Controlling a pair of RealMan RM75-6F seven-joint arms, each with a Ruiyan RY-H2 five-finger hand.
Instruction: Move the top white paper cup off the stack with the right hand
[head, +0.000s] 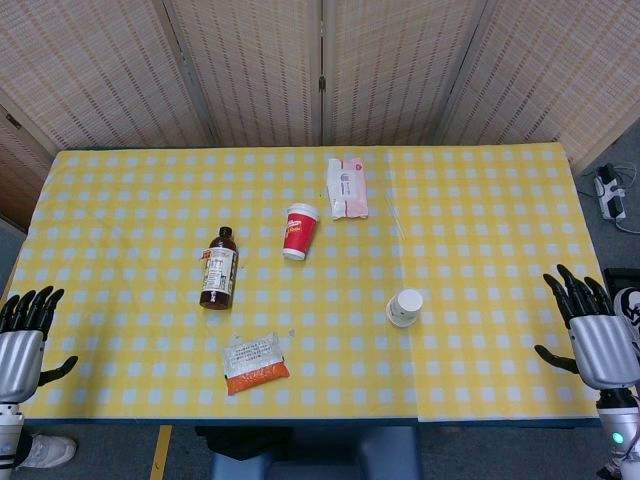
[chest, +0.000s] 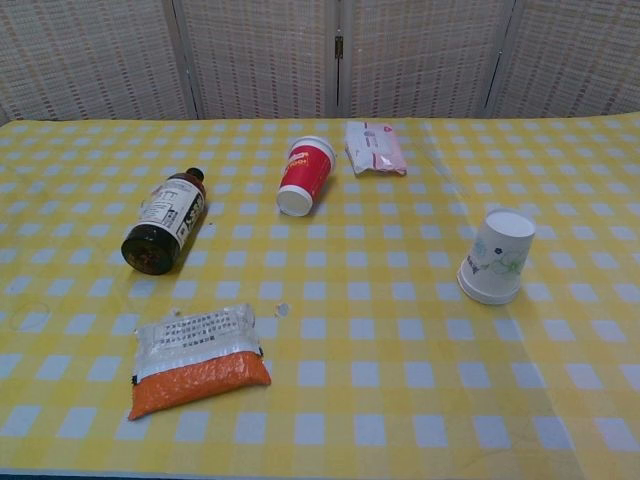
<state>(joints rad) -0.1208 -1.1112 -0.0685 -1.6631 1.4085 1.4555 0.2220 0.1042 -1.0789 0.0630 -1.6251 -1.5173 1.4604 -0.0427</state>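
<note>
The white paper cup stack (head: 404, 307) (chest: 496, 257) stands upside down on the yellow checked tablecloth, right of centre, with a faint printed pattern on its side. My right hand (head: 592, 330) hovers open at the table's right edge, well to the right of the cups, fingers spread and pointing level toward the back. At the left edge my left hand (head: 24, 338) is open too, far from the cups. The chest view shows neither hand.
A red paper cup (head: 299, 231) (chest: 304, 175) lies on its side near the middle. A brown bottle (head: 219, 268) (chest: 166, 220) lies to its left. An orange and white packet (head: 254, 363) (chest: 198, 358) lies near the front, a pink wipes pack (head: 346, 187) (chest: 375, 147) at the back.
</note>
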